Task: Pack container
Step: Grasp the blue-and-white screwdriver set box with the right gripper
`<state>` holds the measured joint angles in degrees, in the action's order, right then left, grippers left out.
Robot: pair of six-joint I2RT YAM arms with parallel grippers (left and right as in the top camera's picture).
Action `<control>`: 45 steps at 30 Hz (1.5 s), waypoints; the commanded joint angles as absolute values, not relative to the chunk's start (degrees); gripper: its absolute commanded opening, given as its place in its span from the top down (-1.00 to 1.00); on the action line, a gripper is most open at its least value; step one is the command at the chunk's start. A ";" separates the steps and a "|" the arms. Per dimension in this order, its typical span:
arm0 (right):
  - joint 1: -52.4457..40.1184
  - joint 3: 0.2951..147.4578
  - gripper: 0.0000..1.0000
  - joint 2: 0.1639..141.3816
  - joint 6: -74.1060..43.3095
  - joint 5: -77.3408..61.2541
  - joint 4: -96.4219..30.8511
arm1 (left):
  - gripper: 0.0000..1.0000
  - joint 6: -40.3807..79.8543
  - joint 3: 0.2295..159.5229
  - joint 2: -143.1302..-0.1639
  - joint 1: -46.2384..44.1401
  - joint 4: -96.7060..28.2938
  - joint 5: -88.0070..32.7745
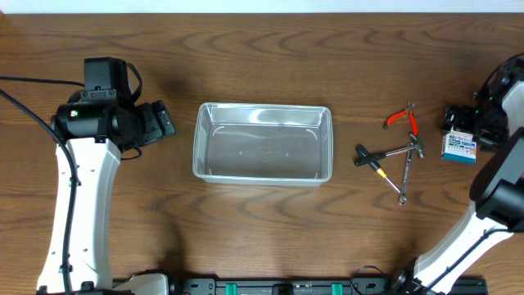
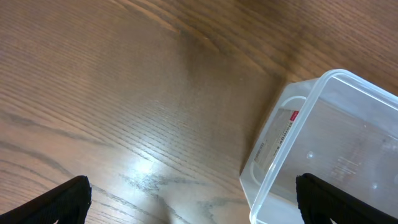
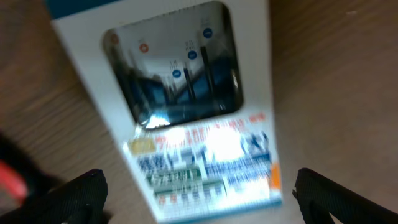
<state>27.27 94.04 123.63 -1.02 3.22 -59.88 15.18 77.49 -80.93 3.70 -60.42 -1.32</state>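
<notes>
The clear plastic container (image 1: 262, 142) sits empty at the table's middle; its corner shows in the left wrist view (image 2: 311, 149). My left gripper (image 1: 155, 123) is open beside the container's left end. My right gripper (image 1: 467, 127) is open at the far right, its fingers either side of a small blue-and-white box (image 1: 458, 147), which fills the right wrist view (image 3: 186, 99) between the fingertips (image 3: 199, 193). A hammer (image 1: 389, 154), red-handled pliers (image 1: 403, 119), a wrench (image 1: 404, 176) and a black-and-yellow screwdriver (image 1: 378, 170) lie between container and box.
Bare wooden table (image 1: 262, 229) lies around the container. The arm bases stand at the front edge, left (image 1: 74, 246) and right (image 1: 458, 246).
</notes>
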 commanded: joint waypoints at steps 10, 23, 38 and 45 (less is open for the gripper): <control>27.35 94.54 -0.99 128.29 0.56 2.52 -57.58 | -0.96 14.87 78.13 -80.84 3.88 -60.73 -2.42; 27.35 94.54 -0.80 128.29 1.34 1.06 -57.25 | -0.96 14.87 78.13 -80.84 3.90 -60.77 -2.42; 27.35 94.54 -0.22 128.27 1.32 1.04 -57.56 | -0.96 14.87 78.13 -80.84 3.90 -60.75 -2.39; 26.70 96.29 -0.11 127.13 0.71 -0.49 -58.96 | -0.96 14.87 78.13 -80.84 3.90 -60.75 -2.37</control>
